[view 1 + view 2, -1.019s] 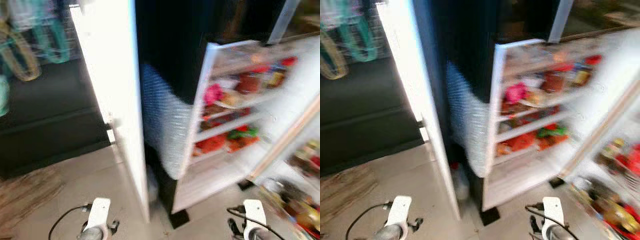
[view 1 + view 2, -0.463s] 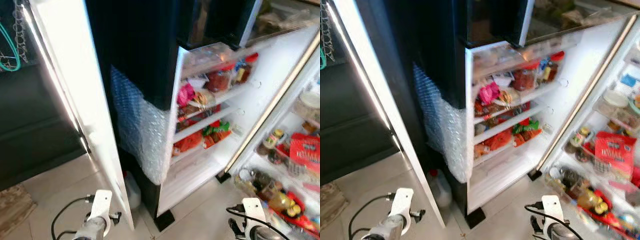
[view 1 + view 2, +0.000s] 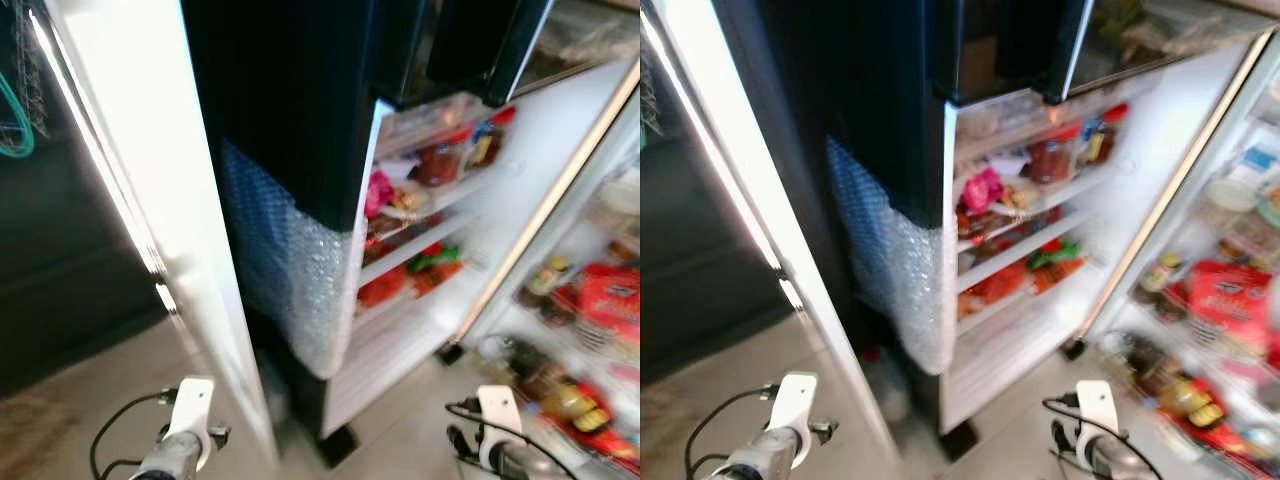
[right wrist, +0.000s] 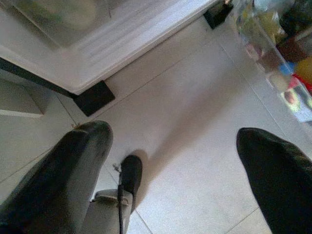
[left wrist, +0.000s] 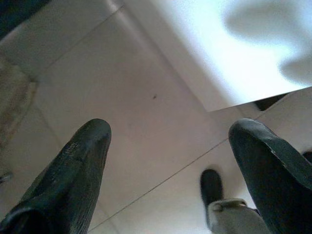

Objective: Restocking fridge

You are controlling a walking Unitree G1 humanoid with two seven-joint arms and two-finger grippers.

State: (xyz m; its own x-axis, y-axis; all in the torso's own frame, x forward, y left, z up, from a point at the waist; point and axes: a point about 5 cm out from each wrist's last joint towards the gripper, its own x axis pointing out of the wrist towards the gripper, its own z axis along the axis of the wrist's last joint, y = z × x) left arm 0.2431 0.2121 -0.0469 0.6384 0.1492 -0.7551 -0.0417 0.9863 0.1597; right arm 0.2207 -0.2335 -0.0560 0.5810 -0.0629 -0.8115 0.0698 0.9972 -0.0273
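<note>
On the pale tiled floor (image 4: 195, 161) ahead stands the fridge (image 3: 300, 110), black outside, its lower side wrapped in bubble wrap (image 3: 285, 270), and its right door swung wide. A separate panel on the left runs from 11 o'clock down to 6 o'clock in the head views, its white face glaring. The fridge's open interior is toward 2 o'clock; its shelves (image 3: 1025, 245) carry jars, a pink packet (image 3: 982, 190), and red and green packs (image 3: 1045, 262), all somewhat blurred. At 3 to 4 o'clock the open right door's shelves show bottles (image 3: 548, 285), a red pack (image 3: 612, 305) and more goods, too smeared to name. The left gripper (image 5: 165, 146) hangs low at 7 o'clock, fingers (image 5: 73, 170) spread wide with nothing between them, over bare tile beside the white panel's lower edge. The right gripper (image 4: 175, 156) hangs at 5 o'clock, likewise spread wide and holding nothing, above the floor near the right door's bottom corner and a black foot (image 4: 95, 100) under the fridge. Each wrist view also catches one of the robot's dark feet (image 4: 130, 173) on the tile. A dark cabinet (image 3: 70, 260) sits at 9 o'clock beyond the left panel.
</note>
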